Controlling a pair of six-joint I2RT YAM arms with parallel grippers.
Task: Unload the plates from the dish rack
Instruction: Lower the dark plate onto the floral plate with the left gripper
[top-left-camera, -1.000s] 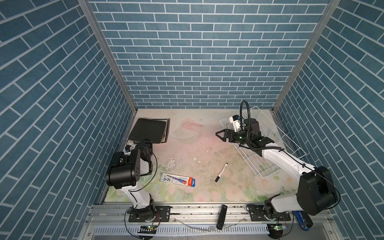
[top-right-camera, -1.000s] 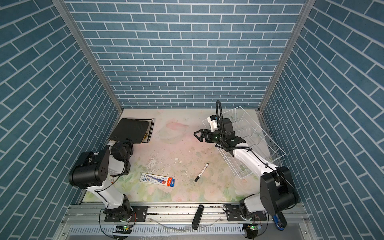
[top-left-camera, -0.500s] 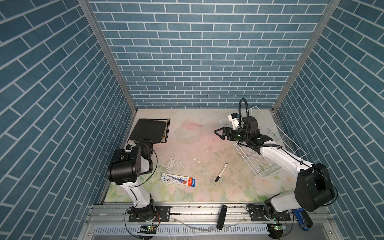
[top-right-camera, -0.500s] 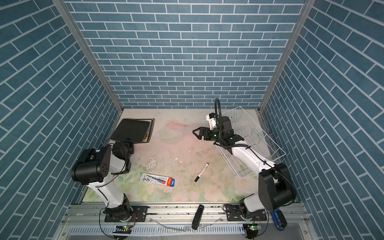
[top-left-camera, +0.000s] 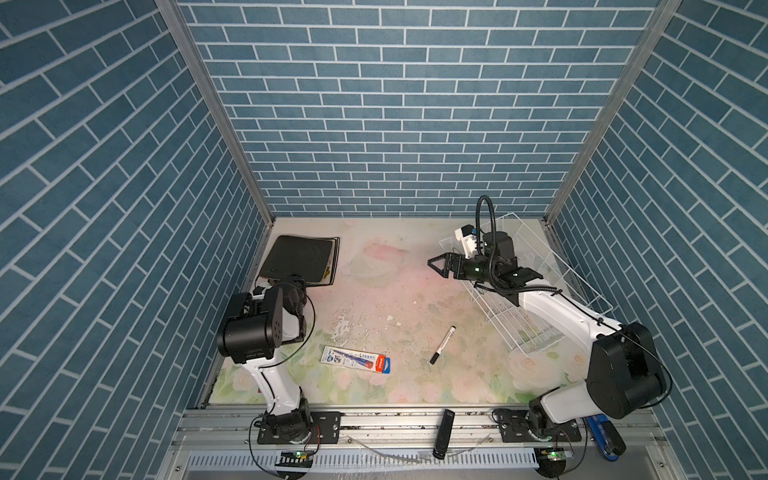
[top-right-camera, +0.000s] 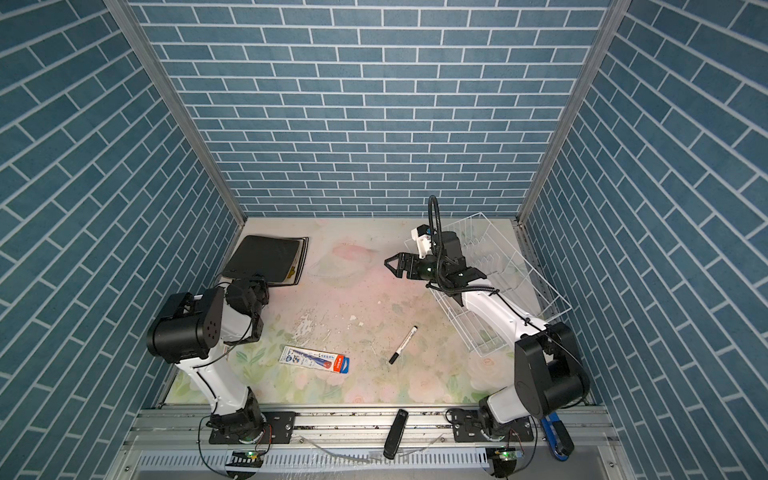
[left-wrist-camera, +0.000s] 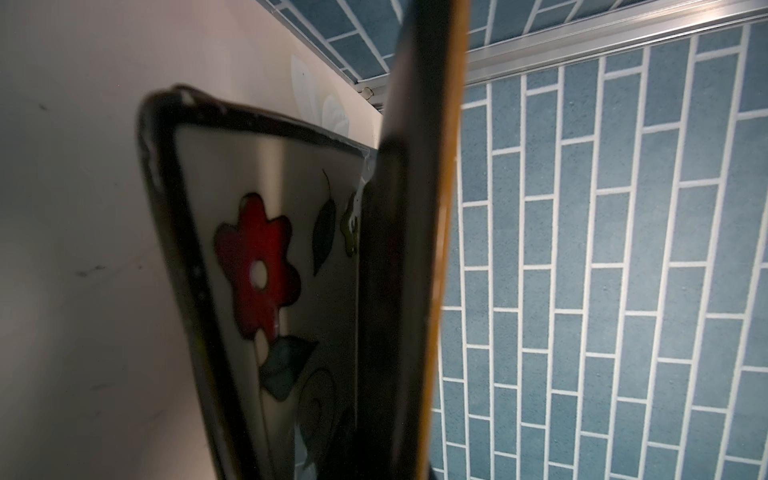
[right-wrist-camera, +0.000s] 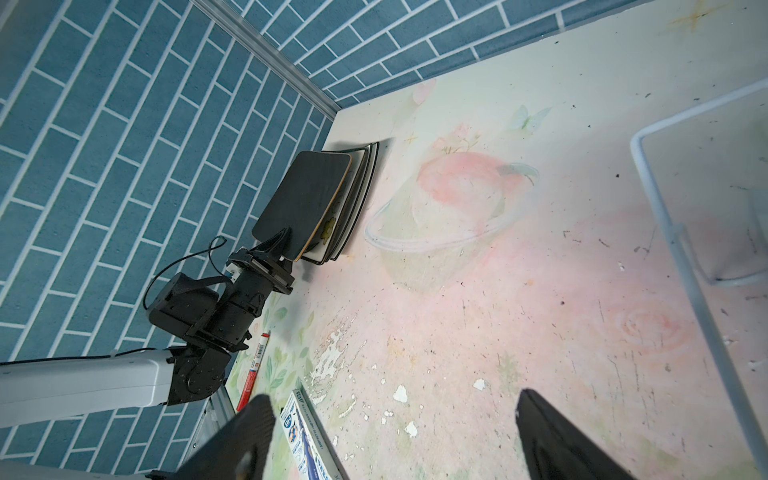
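A glossy black plate (top-left-camera: 297, 257) (top-right-camera: 266, 257) hangs tilted over the stack of plates (right-wrist-camera: 353, 199) at the far left, and my left gripper (right-wrist-camera: 282, 245) is shut on its near edge. The left wrist view shows that black plate (left-wrist-camera: 415, 249) edge-on, with a floral plate (left-wrist-camera: 266, 257) lying beneath it. The white wire dish rack (top-left-camera: 534, 338) (top-right-camera: 484, 338) stands at the right, and no plate shows in it. Just left of the rack's far end my right gripper (top-left-camera: 438, 264) (top-right-camera: 395, 266) (right-wrist-camera: 392, 409) hovers above the table, open and holding nothing.
A black marker (top-left-camera: 442, 345) lies mid-table. A flat printed package (top-left-camera: 355, 359) lies toward the front left. A red pen (right-wrist-camera: 257, 365) lies by the left arm's base. On the front rail sit a black bar (top-left-camera: 442, 432) and a blue tool (top-left-camera: 604, 436).
My right gripper has drifted a little to the left, away from the rack, still open. The left arm has shifted slightly while keeping hold of the black plate over the stack.
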